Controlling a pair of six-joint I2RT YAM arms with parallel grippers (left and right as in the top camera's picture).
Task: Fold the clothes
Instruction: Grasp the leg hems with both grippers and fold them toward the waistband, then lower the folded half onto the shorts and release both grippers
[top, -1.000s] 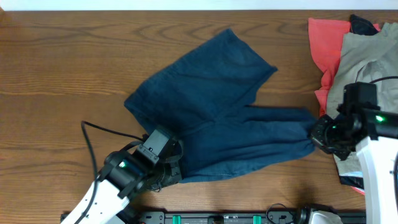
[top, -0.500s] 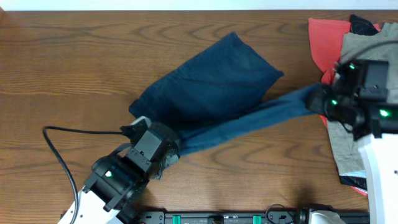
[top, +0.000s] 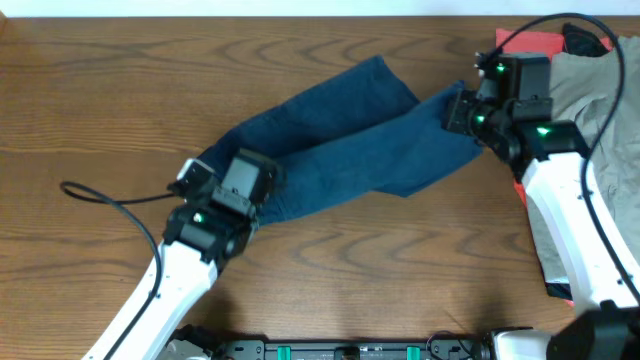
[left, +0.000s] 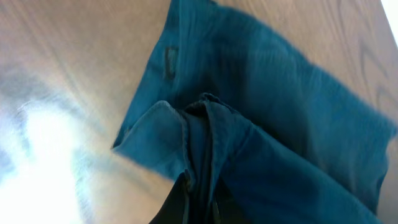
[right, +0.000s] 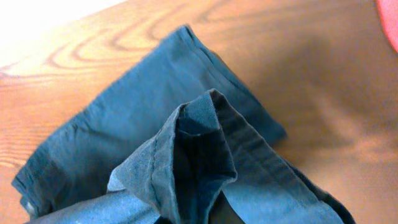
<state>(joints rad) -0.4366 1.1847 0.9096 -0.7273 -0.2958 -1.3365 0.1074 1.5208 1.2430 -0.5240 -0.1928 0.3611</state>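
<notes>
A black cable (top: 105, 199) loops over the bare wooden desk (top: 80, 80) at far left. Beside it the left claw (top: 262, 190) is clamped on a bunched edge of the shorts (top: 340, 150), its dark tips only just visible at the bottom of its wrist view. The shorts lie mid-desk, doubled lengthwise, with the long axis running from lower left to upper right. At the upper-right end the right claw (top: 458, 110) pinches a raised fold; its fingers are mostly hidden by cloth. Behind it, a khaki-grey garment (top: 590, 80) overlaps a coral-red cloth (top: 525, 40), both partly hidden by the arm and cut off by the frame edge.
</notes>
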